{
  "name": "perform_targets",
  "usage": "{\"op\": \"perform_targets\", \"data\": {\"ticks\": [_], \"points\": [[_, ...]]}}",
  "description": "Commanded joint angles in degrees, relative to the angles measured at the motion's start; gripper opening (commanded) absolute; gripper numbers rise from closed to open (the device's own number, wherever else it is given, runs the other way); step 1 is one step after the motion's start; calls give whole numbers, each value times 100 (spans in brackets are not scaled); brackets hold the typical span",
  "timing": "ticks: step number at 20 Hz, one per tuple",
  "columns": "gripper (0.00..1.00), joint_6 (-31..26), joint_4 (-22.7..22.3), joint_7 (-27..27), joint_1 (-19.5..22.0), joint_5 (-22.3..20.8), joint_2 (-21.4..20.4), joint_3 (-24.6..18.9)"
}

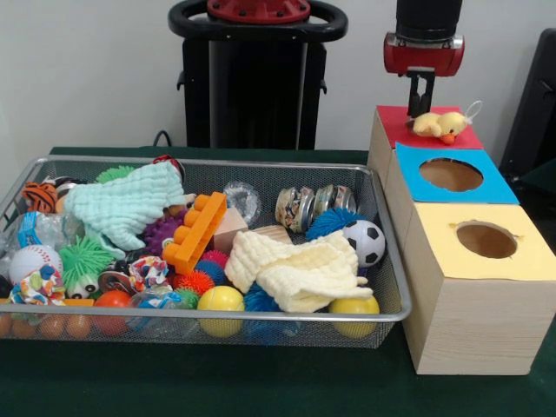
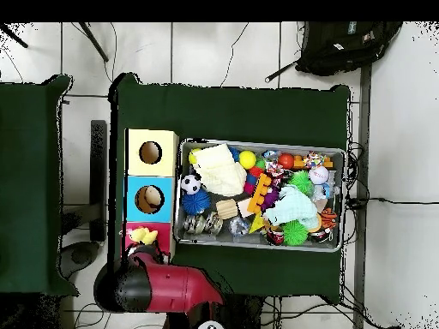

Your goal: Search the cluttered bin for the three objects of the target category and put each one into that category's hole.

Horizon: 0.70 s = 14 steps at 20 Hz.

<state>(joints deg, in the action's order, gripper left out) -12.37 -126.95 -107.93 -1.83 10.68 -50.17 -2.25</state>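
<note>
A small yellow plush duck (image 1: pixel 440 125) lies on the red-topped box (image 1: pixel 400 123) and covers its hole. My gripper (image 1: pixel 421 106) hangs just above the duck's back end, closed and holding nothing. In the overhead view the duck (image 2: pixel 143 234) shows on the red box (image 2: pixel 130 230), with the red arm (image 2: pixel 167 290) hiding the gripper. The wire bin (image 1: pixel 217 319) to the left is crammed with toys: a soccer ball (image 1: pixel 364 241), a yellow ball (image 1: pixel 221 301), an orange block (image 1: pixel 195 232), spiky balls and two folded cloths.
The blue-topped box (image 1: pixel 415 181) and the yellow-topped box (image 1: pixel 443 252) stand in a row in front of the red one, each with an uncovered round hole. The bin (image 2: pixel 261 243) sits right beside the boxes on the green table. A black bag (image 2: pixel 347 43) lies on the floor.
</note>
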Motion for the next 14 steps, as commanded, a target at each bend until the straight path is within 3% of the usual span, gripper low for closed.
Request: {"op": "perform_targets", "data": {"ticks": [1, 14], "points": [[0, -450, -272, -579, 187, -84, -273, -451], [0, -891, -571, -618, 148, 80, -937, -455]]}}
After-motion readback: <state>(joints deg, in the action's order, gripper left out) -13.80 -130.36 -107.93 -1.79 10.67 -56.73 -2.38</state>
